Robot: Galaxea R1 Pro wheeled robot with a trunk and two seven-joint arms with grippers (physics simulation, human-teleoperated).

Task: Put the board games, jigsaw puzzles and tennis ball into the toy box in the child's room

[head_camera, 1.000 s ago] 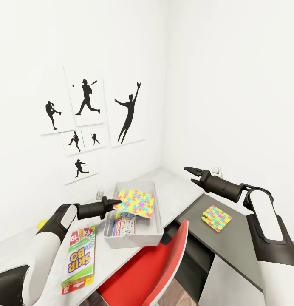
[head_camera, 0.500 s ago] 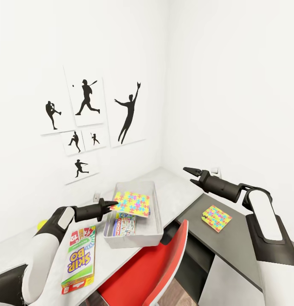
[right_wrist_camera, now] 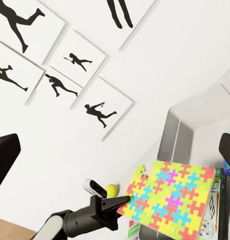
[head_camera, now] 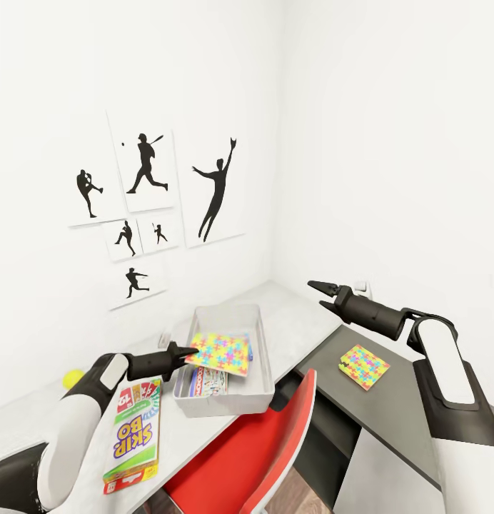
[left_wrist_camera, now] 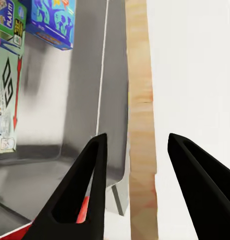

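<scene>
My left gripper is at the near-left rim of the pale toy box on the table. Its fingers stand apart in the left wrist view, with the thin edge of a jigsaw puzzle in the gap and space on both sides. That puzzle lies tilted over the box, above a Monopoly game. The SKIP-BO game lies on the table near me, and the tennis ball sits far left. A second puzzle lies on the dark cabinet. My right gripper hovers open above it.
A red chair stands tucked in front of the table, below the toy box. The dark grey cabinet sits lower on the right. Black sports silhouettes hang on the white wall behind.
My left gripper has drawn back and sunk a little. The puzzle came with it, dropping lower and tilting into the toy box. The right arm has barely moved.
</scene>
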